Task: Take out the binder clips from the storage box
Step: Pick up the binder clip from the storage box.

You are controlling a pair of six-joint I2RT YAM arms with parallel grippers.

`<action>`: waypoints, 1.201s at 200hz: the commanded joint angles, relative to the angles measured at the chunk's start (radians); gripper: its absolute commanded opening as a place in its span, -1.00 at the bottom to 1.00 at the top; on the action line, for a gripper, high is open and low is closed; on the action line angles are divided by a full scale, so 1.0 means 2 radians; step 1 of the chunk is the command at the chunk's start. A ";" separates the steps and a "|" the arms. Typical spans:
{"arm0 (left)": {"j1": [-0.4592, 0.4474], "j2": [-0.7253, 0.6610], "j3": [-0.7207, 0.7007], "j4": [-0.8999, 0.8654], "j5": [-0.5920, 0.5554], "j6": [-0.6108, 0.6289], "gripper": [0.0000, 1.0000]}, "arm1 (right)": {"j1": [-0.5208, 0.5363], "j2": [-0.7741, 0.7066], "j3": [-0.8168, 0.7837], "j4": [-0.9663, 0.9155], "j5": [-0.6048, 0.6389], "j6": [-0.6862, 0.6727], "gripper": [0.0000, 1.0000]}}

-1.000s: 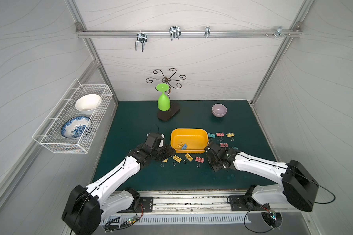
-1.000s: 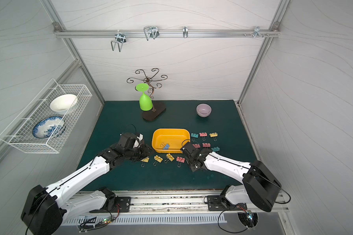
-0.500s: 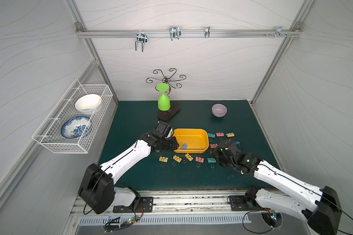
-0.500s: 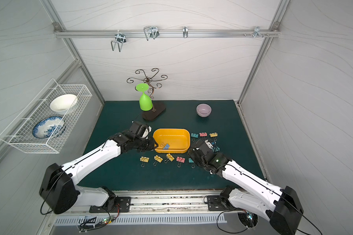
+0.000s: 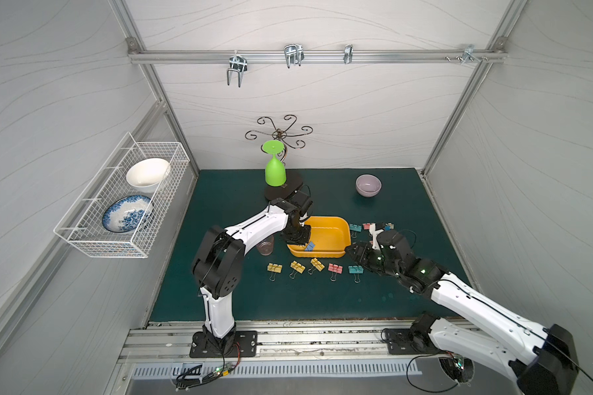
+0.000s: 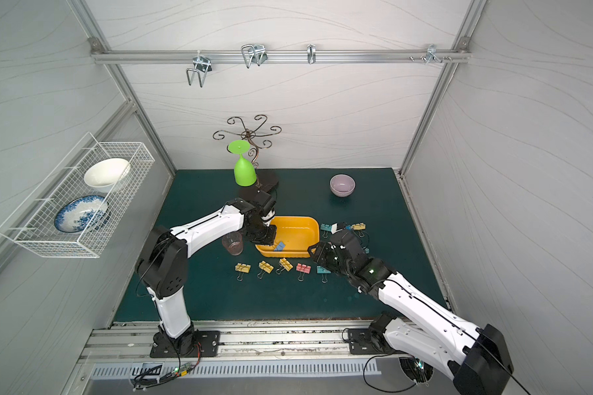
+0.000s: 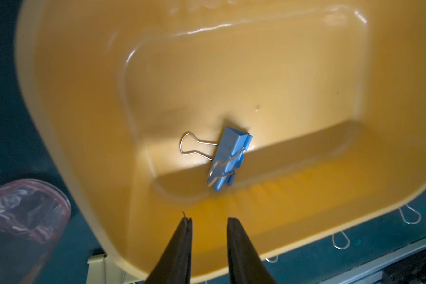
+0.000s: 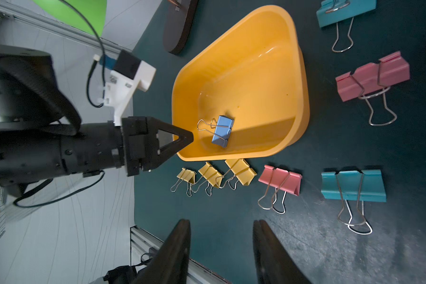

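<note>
Nearest the base rail, the row on the dark green mat (image 5: 254,301) is five long: three yellow binder clips (image 5: 297,266), a pink clip (image 5: 335,267) and a teal clip (image 5: 356,269) that was not there a second ago. The right gripper (image 8: 221,222) stood over that spot then. It has since drawn back beside it, jaws parted with nothing between them, so I judge it has just set the teal clip down.

Just behind the row sits the storage box (image 5: 329,236). A single blue clip (image 7: 231,157) is left in it, lying by the front wall toward the left end. The left gripper (image 7: 209,218), near the row a second ago, has come down over the box's left end and points at that clip. Its jaws have narrowed to a slim, empty gap and are not touching the clip. This looks like the last pick, so the task is nearly done.

A pink see-through cup (image 5: 265,247) stands beside the box under the left arm. To the box's right lie other clips (image 5: 355,227), partly hidden by the right arm.

Farther back are a lilac bowl (image 5: 368,185) and a green glass (image 5: 275,171) upside down by a curled wire stand (image 5: 281,131). Pale panels enclose the cell. A rail (image 5: 391,56) with hooks crosses the back wall. On the left wall a wire basket (image 5: 93,239) holds a white bowl (image 5: 148,172) and a blue-patterned plate (image 5: 127,213).
</note>
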 commanded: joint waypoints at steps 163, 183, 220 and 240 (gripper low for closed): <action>0.026 0.084 0.089 -0.031 0.086 0.031 -0.59 | -0.002 0.029 0.012 -0.003 -0.030 -0.011 -0.09; 0.026 0.081 0.086 -0.034 0.086 0.031 -0.59 | -0.001 0.030 0.014 -0.010 -0.028 -0.009 -0.09; 0.026 0.081 0.078 -0.032 0.090 0.035 -0.54 | -0.002 0.030 0.015 -0.011 -0.030 -0.006 -0.09; 0.026 0.083 0.078 -0.034 0.091 0.038 -0.56 | -0.001 0.029 0.017 -0.016 -0.030 -0.005 -0.09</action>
